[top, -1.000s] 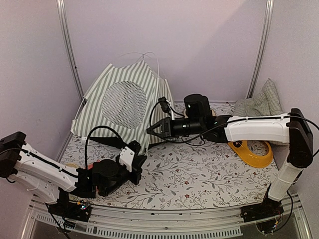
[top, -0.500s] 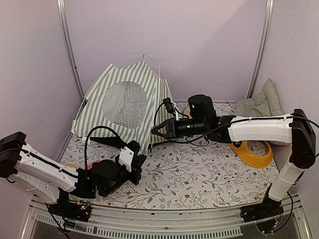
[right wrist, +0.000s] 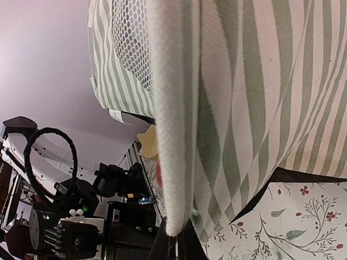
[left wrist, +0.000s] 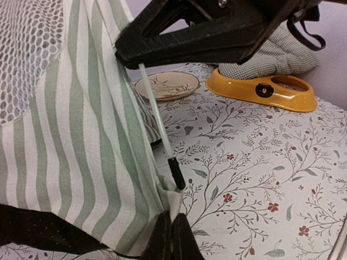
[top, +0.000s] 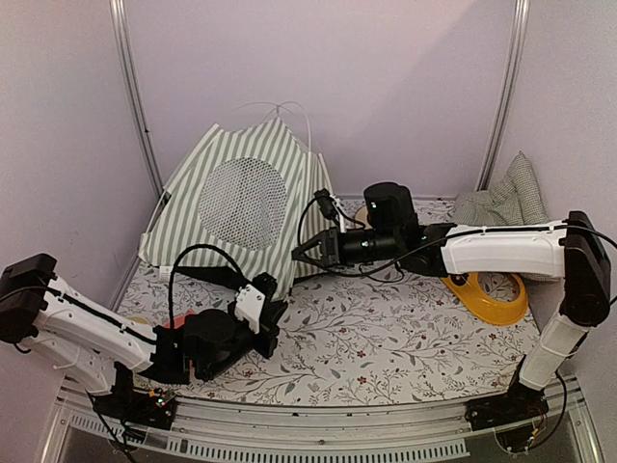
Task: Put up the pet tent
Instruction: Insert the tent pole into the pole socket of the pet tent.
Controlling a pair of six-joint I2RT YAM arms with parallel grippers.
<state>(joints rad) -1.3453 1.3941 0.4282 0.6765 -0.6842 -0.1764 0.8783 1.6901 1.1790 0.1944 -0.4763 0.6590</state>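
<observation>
The green-and-white striped pet tent (top: 188, 207) stands partly raised at the tabletop's (top: 386, 333) back left, round mesh window (top: 241, 201) facing forward, a black-tipped thin white pole (left wrist: 157, 115) at its near corner

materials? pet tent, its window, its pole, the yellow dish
pet tent: woven cloth, matte, green and white stripes; it creases and drapes.
window: fine mesh, open holes visible.
pole: thin, smooth, whitish rod, probably fibreglass or plastic, with a black end cap.
yellow dish: looks like moulded plastic, glossy, with highlights along the rim.
</observation>
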